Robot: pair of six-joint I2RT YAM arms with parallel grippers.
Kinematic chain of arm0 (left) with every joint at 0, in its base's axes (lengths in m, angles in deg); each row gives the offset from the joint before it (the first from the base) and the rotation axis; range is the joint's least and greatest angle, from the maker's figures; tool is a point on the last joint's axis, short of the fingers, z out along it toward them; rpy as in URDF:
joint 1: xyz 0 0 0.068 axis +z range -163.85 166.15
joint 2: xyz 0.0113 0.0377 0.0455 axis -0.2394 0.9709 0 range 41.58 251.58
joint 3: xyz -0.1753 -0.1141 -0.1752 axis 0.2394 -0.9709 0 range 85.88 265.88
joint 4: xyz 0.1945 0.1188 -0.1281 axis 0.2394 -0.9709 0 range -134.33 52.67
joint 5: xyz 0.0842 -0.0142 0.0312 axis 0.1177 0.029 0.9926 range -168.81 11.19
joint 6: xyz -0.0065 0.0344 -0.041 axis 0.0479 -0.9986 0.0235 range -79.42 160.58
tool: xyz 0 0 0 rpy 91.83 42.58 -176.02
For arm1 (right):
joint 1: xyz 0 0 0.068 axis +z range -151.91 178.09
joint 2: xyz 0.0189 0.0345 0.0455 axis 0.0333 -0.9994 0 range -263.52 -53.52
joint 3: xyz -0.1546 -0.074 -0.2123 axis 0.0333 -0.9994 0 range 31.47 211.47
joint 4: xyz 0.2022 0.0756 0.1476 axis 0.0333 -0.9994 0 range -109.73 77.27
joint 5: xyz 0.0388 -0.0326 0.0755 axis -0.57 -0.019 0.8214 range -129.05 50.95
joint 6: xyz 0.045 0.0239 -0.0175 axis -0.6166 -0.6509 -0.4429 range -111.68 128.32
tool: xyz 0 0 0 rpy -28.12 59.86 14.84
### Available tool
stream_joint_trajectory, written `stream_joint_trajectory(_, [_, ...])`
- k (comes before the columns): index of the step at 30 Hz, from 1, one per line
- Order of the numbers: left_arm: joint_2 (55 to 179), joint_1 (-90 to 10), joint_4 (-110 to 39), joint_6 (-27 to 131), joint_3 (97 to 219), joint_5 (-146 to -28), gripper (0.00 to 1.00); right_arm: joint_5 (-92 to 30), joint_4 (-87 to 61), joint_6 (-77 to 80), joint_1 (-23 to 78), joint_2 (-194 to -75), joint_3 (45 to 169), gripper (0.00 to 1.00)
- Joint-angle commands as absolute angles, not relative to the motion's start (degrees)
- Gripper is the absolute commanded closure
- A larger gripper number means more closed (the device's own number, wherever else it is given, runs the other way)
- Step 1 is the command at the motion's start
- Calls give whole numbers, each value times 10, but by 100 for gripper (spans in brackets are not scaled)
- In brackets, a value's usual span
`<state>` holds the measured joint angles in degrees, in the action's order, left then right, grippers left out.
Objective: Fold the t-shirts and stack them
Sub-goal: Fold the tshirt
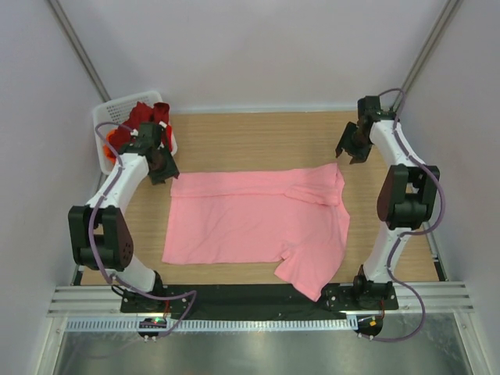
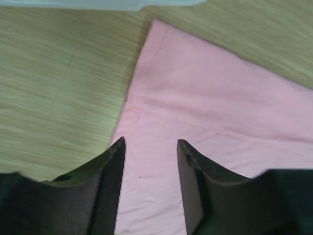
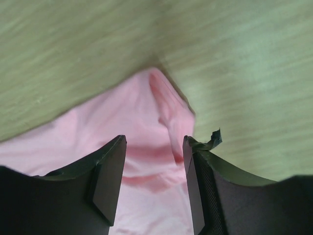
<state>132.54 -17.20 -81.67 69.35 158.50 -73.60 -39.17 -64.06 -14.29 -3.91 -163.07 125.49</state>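
A light pink t-shirt (image 1: 250,223) lies spread on the wooden table, its far edge folded over and one sleeve sticking out at the near right. My left gripper (image 1: 162,167) hovers open just over the shirt's far left corner (image 2: 205,112), nothing between its fingers (image 2: 117,161). My right gripper (image 1: 353,148) stands open above the far right corner (image 3: 142,112), where the cloth bunches into a ridge. A dark red t-shirt (image 1: 145,115) sits crumpled in the basket, with a bit of orange cloth (image 1: 112,140) beside it.
The white mesh basket (image 1: 109,113) stands at the far left corner of the table, close behind my left arm; its rim (image 2: 98,4) shows at the top of the left wrist view. Bare wood (image 1: 258,133) runs along the far side, with walls on that side and to the left and right.
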Motion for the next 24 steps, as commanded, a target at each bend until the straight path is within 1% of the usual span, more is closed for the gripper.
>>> stream_joint_trajectory(1, [1344,-178,-747,709,1597,-800,58,-368,-615,-137,-40,-1685,1306,44])
stream_joint_trajectory(2, [1354,-181,-742,710,1607,-800,60,-367,-616,-136,-40,-1699,1327,45])
stream_joint_trajectory(3, [1377,-186,-737,707,1613,-800,64,-360,-617,-133,-40,-1708,1337,46])
stream_joint_trajectory(5, [1396,-190,-730,701,1623,-800,67,-347,-609,-135,-40,-1731,1353,48])
stream_joint_trajectory(8, [1420,-194,-715,702,1623,-801,68,-338,-611,-141,-40,-1750,1364,52])
stream_joint_trajectory(16, [1479,-198,-704,701,1623,-800,68,-338,-595,-150,-40,-1751,1322,53])
stream_joint_trajectory(19, [1499,-197,-705,700,1624,-793,68,-343,-578,-153,-40,-1757,1307,58])
stream_joint_trajectory(20, [1507,-198,-707,700,1626,-792,69,-348,-576,-152,-40,-1761,1311,65])
stream_joint_trajectory(21, [1514,-198,-709,700,1628,-792,68,-353,-573,-153,-41,-1770,1316,69])
stream_joint_trajectory(22, [1521,-198,-713,699,1633,-777,68,-360,-570,-153,-41,-1774,1323,77])
stream_joint_trajectory(24, [1536,-198,-719,699,1634,-772,68,-368,-557,-151,-41,-1781,1333,87])
